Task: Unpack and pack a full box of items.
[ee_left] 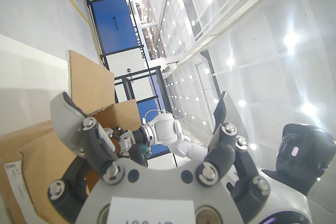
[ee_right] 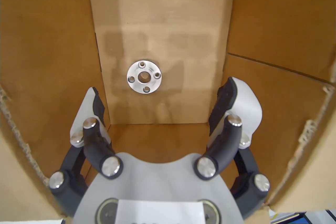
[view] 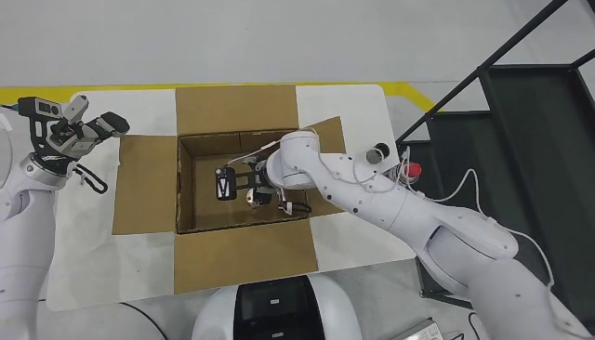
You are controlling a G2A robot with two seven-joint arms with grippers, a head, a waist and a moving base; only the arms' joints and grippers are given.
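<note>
Shows plain brown on the cardboard box (view: 237, 108), bare shiny silver on the round flange (ee_right: 144, 77), white on the worktop (view: 353, 108), pale grey with black pads on the right tool (ee_right: 161, 86).

Right arm (view: 390, 201), white rounded shells, is trailing thin cables (view: 462, 189); right end effector (ee_right: 161, 89) is showing black links (ee_right: 223, 143), silver screws (ee_right: 111, 165).

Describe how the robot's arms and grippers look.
The left arm and right arm wear glossy white rounded shells; thin white cables loop along the right one. The left gripper and right gripper match: grey metal palm plate, black linkages with silver pins, pale grey fingers lined with black pads.
</note>
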